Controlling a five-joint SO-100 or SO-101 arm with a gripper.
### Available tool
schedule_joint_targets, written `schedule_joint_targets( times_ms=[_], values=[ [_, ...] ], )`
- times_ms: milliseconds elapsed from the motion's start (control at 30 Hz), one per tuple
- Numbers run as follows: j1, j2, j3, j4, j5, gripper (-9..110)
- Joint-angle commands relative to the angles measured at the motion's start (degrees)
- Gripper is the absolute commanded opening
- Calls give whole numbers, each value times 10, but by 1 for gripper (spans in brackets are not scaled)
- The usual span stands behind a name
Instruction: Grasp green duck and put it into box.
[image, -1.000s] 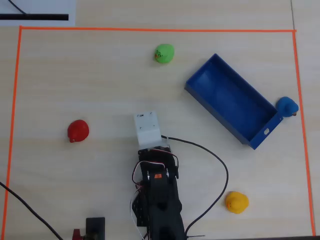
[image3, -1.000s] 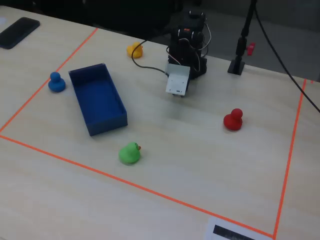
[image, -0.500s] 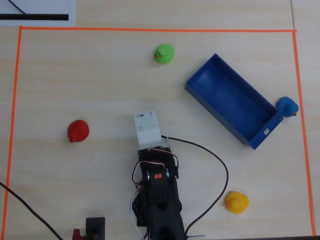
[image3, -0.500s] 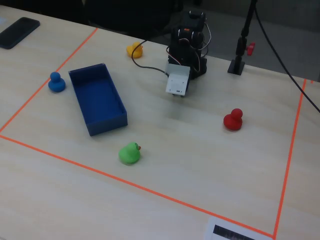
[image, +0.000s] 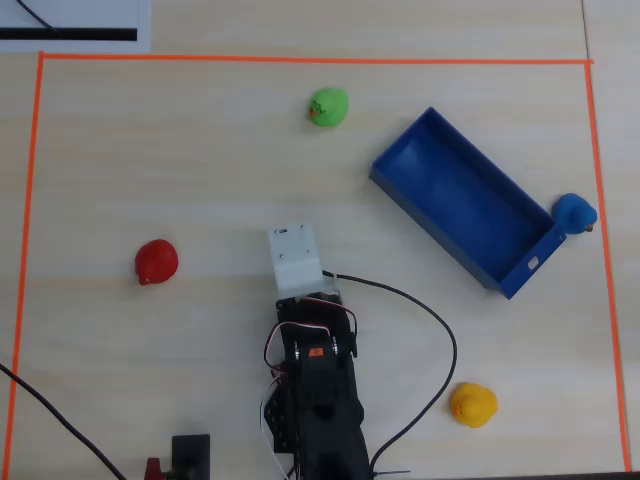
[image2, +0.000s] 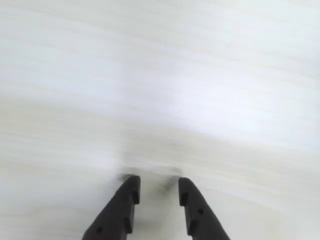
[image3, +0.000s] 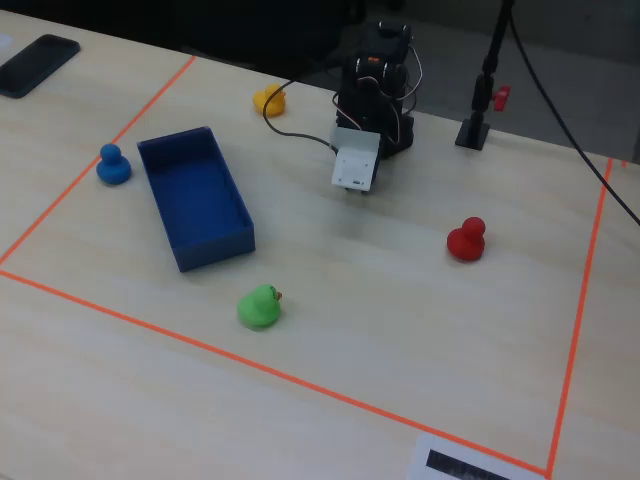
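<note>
The green duck (image: 328, 106) stands alone on the wooden table near the far tape line, also in the fixed view (image3: 260, 306). The blue box (image: 460, 195) lies at an angle to its right in the overhead view, empty, also in the fixed view (image3: 215, 248). My gripper (image2: 157, 180) points down at bare table near the arm's base, well short of the duck. Its two black fingers stand a little apart with nothing between them. In the overhead view the white wrist housing (image: 295, 255) hides the fingers.
A red duck (image: 157, 262) sits left of the arm, a yellow duck (image: 473, 404) at the near right, and a blue duck (image: 574, 212) against the box's short end. Orange tape (image: 300, 59) frames the area. A black cable (image: 440, 330) loops right of the arm.
</note>
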Motion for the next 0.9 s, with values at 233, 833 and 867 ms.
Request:
schedule_joint_targets(
  times_ms=[233,833,867],
  values=[
    [-2,-4,0,18,3,8],
    [-3,-4,0,18,9,8],
    [-3,-4,0,18,9,8]
  ],
)
